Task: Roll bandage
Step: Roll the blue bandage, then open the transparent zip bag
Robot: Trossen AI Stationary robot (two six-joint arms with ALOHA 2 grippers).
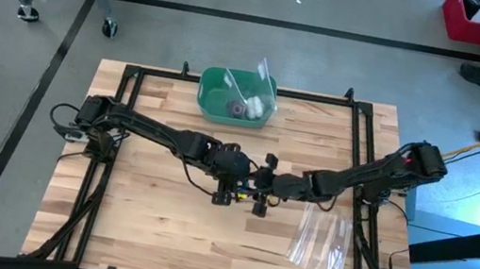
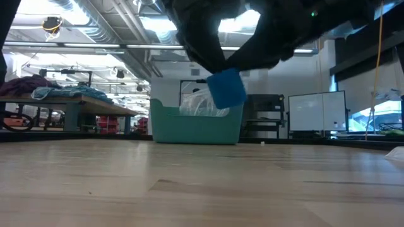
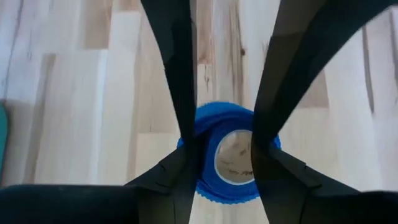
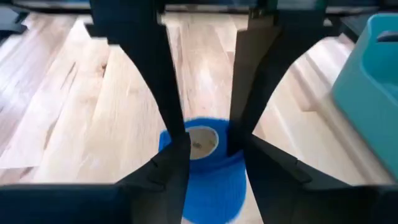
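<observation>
Blue fabric is showing closest to both wrist cameras: the bandage (image 3: 227, 155) is already wound into a compact roll, with its pale cardboard core facing the left wrist view, and it is hanging in the air above the counter (image 1: 150, 226) rather than resting on it, as the low view makes plain. The left gripper (image 3: 224, 152) is sitting with one finger (image 3: 183, 124) on either side of the core's opening, the jaws standing part open; it looks to be pinching the roll, though I cannot tell whether it is truly gripping or only resting there. The right gripper (image 4: 202, 140) is meeting it from the opposite side, its two fingers flanking the other end of the core and closing on the roll at a middling width, so the roll is being carried between the two arms. Holding it aloft this way probably lets one arm steady the roll while the other tidies or transfers it, with nothing dragging on the wood. In the high view the two grippers are joining just right of the counter's centre. Near them, toward the right front, a clear plastic bag (image 1: 319, 242) is lying flat. Farther off, at the back edge, the green bin (image 1: 214, 88) is standing with some small items inside, well apart from the roll.
</observation>
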